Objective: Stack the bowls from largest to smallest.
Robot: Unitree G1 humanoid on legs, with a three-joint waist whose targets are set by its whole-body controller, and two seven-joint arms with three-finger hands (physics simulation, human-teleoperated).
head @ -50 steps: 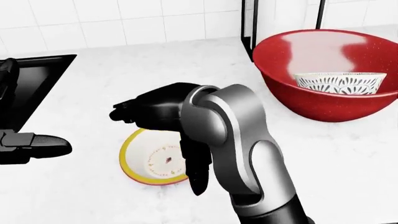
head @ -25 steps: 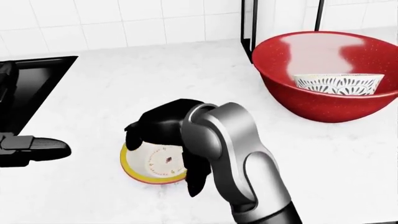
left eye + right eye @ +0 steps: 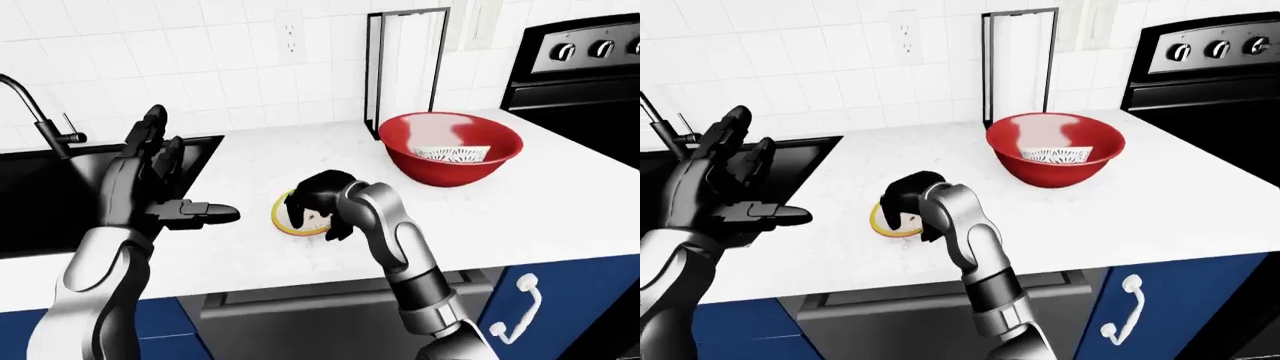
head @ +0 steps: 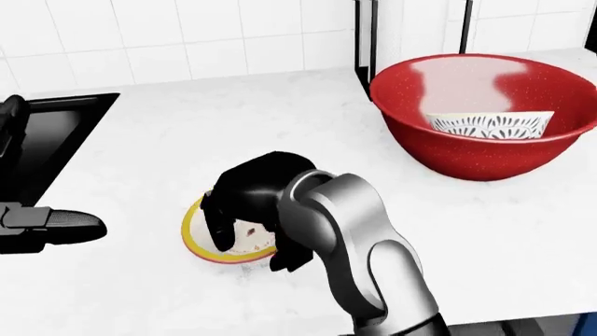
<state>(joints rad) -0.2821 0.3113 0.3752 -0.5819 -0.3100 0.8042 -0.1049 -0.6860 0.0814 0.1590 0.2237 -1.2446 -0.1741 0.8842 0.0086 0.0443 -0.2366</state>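
Your right robot hand (image 4: 250,210) is bent down at the wrist, palm lowered over the small yellow-rimmed bowl (image 4: 201,236), with the silver forearm (image 4: 359,245) rising from the 5 o'clock corner of the head view. Its black fingers (image 4: 216,225) reach down inside the bowl, and the thumb (image 4: 291,253) drops outside the rim at about 4 o'clock. The fingers are in the bowl, but you cannot tell whether they are actually clamped on it.

The bowl sits on the white counter (image 4: 187,140), partly under the hand; its 5 to 10 o'clock edge shows.

Your left robot hand (image 3: 160,184) is raised over the sink (image 3: 60,187) edge, fingers spread apart and upright, thumb pointing toward the bowl, holding nothing.

The large red bowl (image 4: 420,133) stands at 2 o'clock from the right hand, well apart, with the patterned white bowl (image 4: 490,124) tilted inside it.
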